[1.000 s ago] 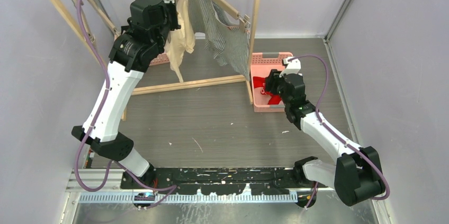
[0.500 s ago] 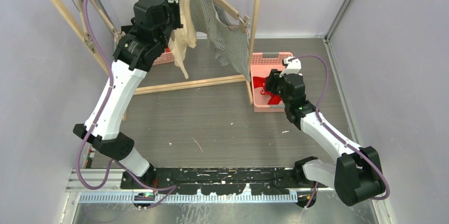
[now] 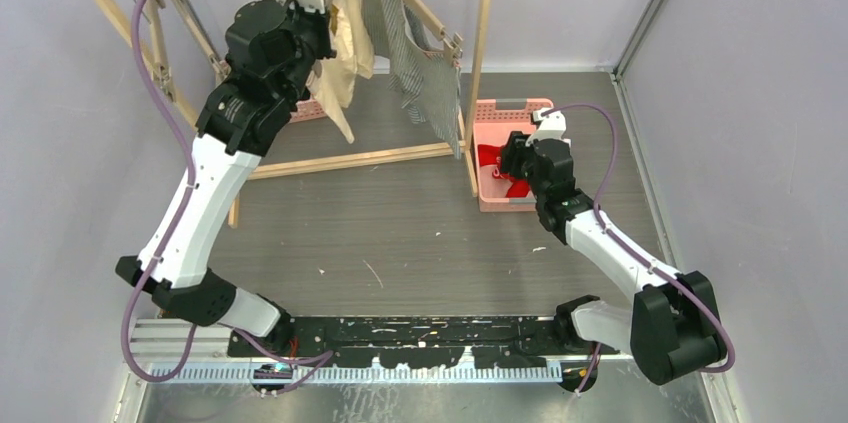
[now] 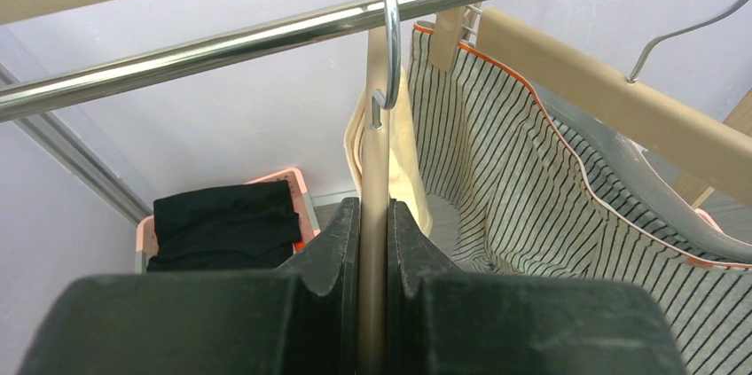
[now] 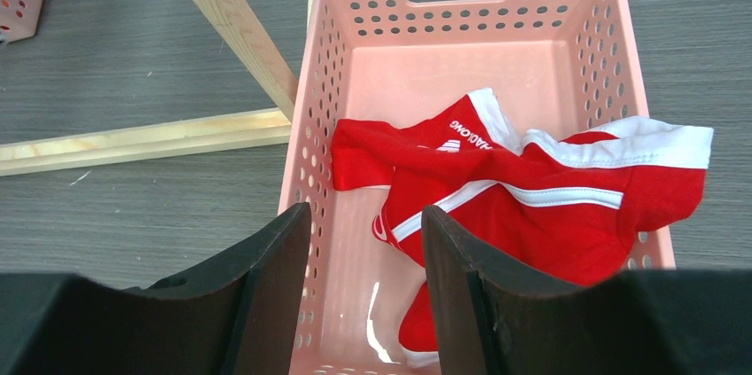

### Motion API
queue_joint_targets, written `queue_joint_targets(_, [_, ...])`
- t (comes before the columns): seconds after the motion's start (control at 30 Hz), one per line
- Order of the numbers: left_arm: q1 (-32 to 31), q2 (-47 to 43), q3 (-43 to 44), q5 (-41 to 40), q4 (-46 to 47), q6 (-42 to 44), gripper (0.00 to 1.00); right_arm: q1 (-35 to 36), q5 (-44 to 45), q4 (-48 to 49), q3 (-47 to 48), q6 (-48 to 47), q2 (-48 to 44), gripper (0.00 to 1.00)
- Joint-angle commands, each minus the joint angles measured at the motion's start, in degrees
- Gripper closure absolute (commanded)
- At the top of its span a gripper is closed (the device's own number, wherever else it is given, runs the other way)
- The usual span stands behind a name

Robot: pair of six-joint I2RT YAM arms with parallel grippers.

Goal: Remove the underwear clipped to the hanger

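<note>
Just changed, left: your left arm has swung its elbow outward and slid its wrist leftward under the chrome rail (image 4: pixel 222 42). The left fingers (image 4: pixel 348 242) are clamped flat on the wooden hanger (image 4: pixel 375 171), with no gap showing.
Cream-beige brief: the cream-beige brief (image 3: pixel 348 38) is still on that hanger and hangs just beyond the fingers. You cannot see its clips from either view.
Grey striped brief: the grey striped brief (image 4: pixel 532 189) has swayed left. It hangs from the second hanger (image 4: pixel 612 105), just to the right.
Right: the right fingers (image 5: pixel 275 295) have not moved. They stand wide apart, holding nothing, above the pink basket (image 5: pixel 355 20), where the red brief (image 5: pixel 532 207) lies crumpled.
Meaning: one piece looks done and two remain on the rail. You are probably lifting the hanger off the rail with the cream piece still on it. Note that your grip is on wood, not cloth.
Desk: the desk (image 3: pixel 420 233) is grey wood-grain with a few pale flecks. The wooden rack (image 3: pixel 487 43) stands at its far side, and the folded black clothes (image 4: pixel 226 220) sit in another basket behind it.
Room: plain lilac walls (image 3: pixel 740 93) close in around the desk.
</note>
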Motion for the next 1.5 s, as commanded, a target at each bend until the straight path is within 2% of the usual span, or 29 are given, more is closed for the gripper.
queue_joint_targets(0.0, [0.21, -4.83, -1.70, 0.98, 9.26, 1.48, 1.00, 0.48, 0.83, 3.01, 0.41, -0.44, -0.08, 0.46])
queue_joint_targets(0.3, [0.26, -9.51, -6.07, 2.61, 6.96, 0.65, 1.00, 0.52, 0.74, 3.04, 0.52, -0.33, -0.22, 0.45])
queue_joint_targets(0.53, [0.26, -18.78, -16.18, 3.60, 5.18, -0.40, 1.00, 0.56, 0.51, 2.70, 1.04, -0.32, 0.30, 0.45])
queue_joint_targets(0.63, [0.32, -21.35, -18.77, 4.51, -0.62, -0.41, 1.00, 0.64, 0.14, 1.91, 1.89, -0.42, 1.02, 0.45])
queue_joint_targets(0.77, [0.24, -23.76, -20.82, 7.03, -12.78, 0.29, 1.00, 0.61, -1.89, 0.61, 3.04, -0.52, 1.34, 0.41])
queue_joint_targets(0.93, [0.29, -31.19, -28.92, 16.33, -20.92, -0.98, 1.00, 0.63, -8.41, -1.53, 5.53, -1.55, 1.03, 0.33])
queue_joint_targets(1.17, [0.24, -42.50, -39.83, 24.71, -22.37, -3.94, 1.00, 0.65, -22.66, -4.57, 9.89, -1.97, -1.38, 0.30])
queue_joint_targets(1.47, [0.24, -45.81, -46.74, 40.32, -20.99, -4.88, 1.00, 1.35, -44.63, -2.22, 9.04, 0.16, -7.18, 0.29])
